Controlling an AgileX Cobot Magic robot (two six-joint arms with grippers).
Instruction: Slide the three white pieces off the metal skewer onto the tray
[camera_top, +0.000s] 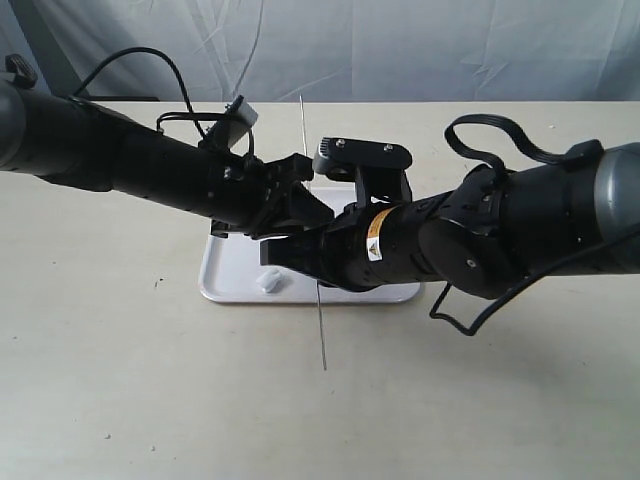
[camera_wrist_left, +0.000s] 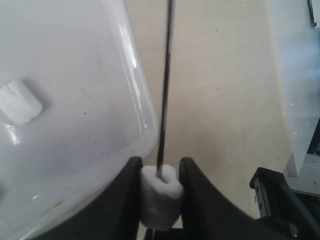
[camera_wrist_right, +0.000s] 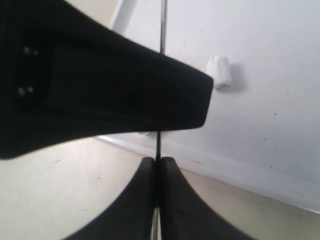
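Observation:
The metal skewer (camera_top: 321, 330) is held over the white tray (camera_top: 232, 275), crossing its front rim. My left gripper (camera_wrist_left: 159, 165) is part open around a white piece (camera_wrist_left: 160, 197) that is still threaded on the skewer (camera_wrist_left: 165, 85); in the exterior view this left gripper (camera_top: 300, 222) hangs above the tray's middle. My right gripper (camera_wrist_right: 158, 162) is shut on the bare skewer (camera_wrist_right: 162, 25) just outside the tray's rim (camera_wrist_right: 240, 172), and shows close in front of the left one as the right gripper (camera_top: 312, 262). One loose white piece (camera_top: 268, 281) lies on the tray. A third piece is hidden.
Both arms meet over the tray and cover most of it. The left gripper's black finger (camera_wrist_right: 100, 95) fills much of the right wrist view. Beige tabletop (camera_top: 150, 380) surrounds the tray, with a pale curtain (camera_top: 400, 50) behind and black cables on both arms.

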